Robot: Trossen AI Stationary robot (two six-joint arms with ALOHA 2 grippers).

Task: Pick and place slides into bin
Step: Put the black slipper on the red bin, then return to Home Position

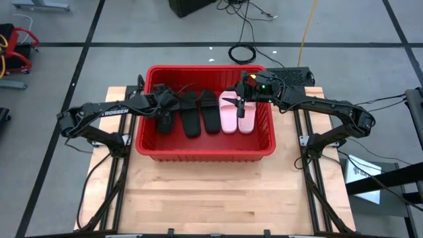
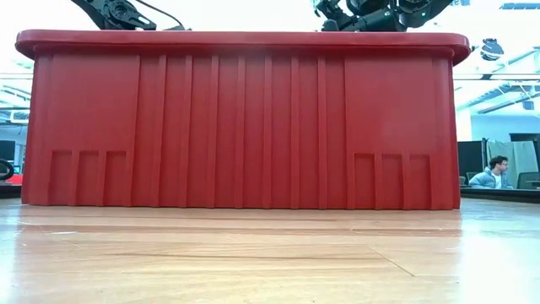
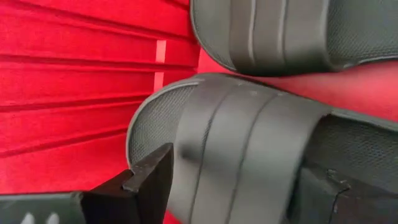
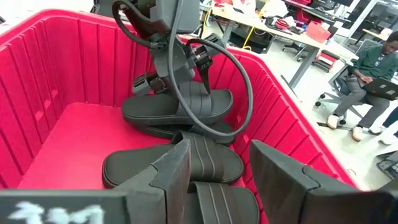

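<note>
The red bin (image 1: 205, 153) stands on the wooden table, and its front wall (image 2: 245, 127) fills the low view. On its floor lie three black slides (image 1: 190, 116) side by side and two pale pink slides (image 1: 236, 116) to their right. My left gripper (image 3: 239, 180) is open, low over the leftmost black slide (image 3: 249, 143), with one finger on each side of its wide strap. My right gripper (image 4: 233, 180) is open and holds nothing. It hangs above the pink slides (image 1: 241, 99), and the black slides (image 4: 180, 162) show below it. My left gripper's fingers (image 3: 149, 180) stand across the black slide at its strap (image 3: 205, 155), slanting down from the table's left side. Whether they touch it I cannot tell. The slide lies partly on another black slide (image 4: 158, 129) in the bin.
The bin's tall walls (image 4: 56, 81) enclose only my left gripper. Bare tabletop (image 1: 198, 192) lies on the bin's near side. Cables (image 1: 243, 51) lie on the floor beyond the table. People sit in the room behind (image 4: 367, 68), (image 2: 489, 173).
</note>
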